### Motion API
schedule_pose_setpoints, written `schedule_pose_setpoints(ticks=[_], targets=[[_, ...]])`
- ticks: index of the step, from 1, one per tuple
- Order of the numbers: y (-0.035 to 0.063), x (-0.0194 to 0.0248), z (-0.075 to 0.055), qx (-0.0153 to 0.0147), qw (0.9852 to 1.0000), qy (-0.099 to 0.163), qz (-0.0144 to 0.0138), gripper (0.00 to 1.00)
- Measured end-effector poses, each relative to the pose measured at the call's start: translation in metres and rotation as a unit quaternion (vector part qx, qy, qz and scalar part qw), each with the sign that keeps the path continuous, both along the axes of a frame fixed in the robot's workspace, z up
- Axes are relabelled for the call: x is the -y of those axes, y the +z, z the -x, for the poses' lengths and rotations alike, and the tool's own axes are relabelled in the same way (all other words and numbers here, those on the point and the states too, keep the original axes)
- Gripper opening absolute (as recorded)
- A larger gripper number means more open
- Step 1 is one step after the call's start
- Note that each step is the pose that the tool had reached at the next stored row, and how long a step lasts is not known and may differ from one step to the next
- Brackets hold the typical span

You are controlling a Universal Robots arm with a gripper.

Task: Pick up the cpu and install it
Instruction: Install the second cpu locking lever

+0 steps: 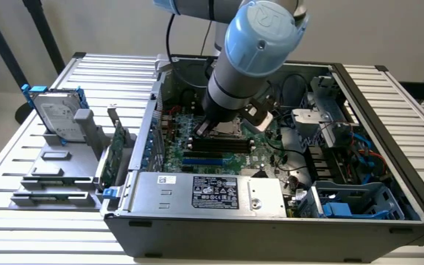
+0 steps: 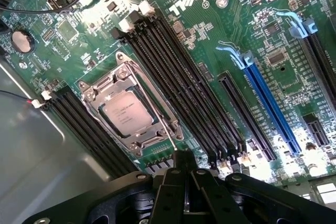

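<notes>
One cpu (image 2: pixel 127 115) lies seated in the socket (image 2: pixel 131 109) on the motherboard (image 2: pixel 220 51), inside the socket's metal frame, just beyond the tips of the hand (image 2: pixel 185 174). The hand is shut, its fingers (image 2: pixel 173 192) pressed together and holding nothing; they hover close over the frame's edge, and whether they touch its thin lever cannot be told. Black memory slots run on both sides of the socket, and one blue slot (image 2: pixel 270 103) lies further out from the hand. One open case (image 1: pixel 271 237) on the worktop (image 1: pixel 28 165) holds the motherboard, one silver box (image 1: pixel 205 193) and bundled cables. Outside the case, well apart from the hand, one hard drive (image 1: pixel 53 116) with blue brackets stands in a grey rack (image 1: pixel 57 176).
</notes>
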State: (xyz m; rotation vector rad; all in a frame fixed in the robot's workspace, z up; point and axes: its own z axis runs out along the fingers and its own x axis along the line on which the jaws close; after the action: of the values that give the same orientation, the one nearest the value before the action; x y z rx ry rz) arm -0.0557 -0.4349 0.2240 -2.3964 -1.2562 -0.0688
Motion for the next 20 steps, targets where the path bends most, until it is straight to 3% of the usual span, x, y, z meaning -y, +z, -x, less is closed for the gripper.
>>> schedule_pose_setpoints(ticks=[7, 12, 20], targets=[[0.01, 0.0046, -0.0039, 0.0, 1.0, 0.0, -0.0004, 0.11], [0.0103, 0.006, -0.0061, 0.0003, 1.0, 0.0, -0.0008, 0.11], [0.0058, 0.0058, -0.0062, 0.0089, 1.0, 0.0, -0.0012, 0.11]])
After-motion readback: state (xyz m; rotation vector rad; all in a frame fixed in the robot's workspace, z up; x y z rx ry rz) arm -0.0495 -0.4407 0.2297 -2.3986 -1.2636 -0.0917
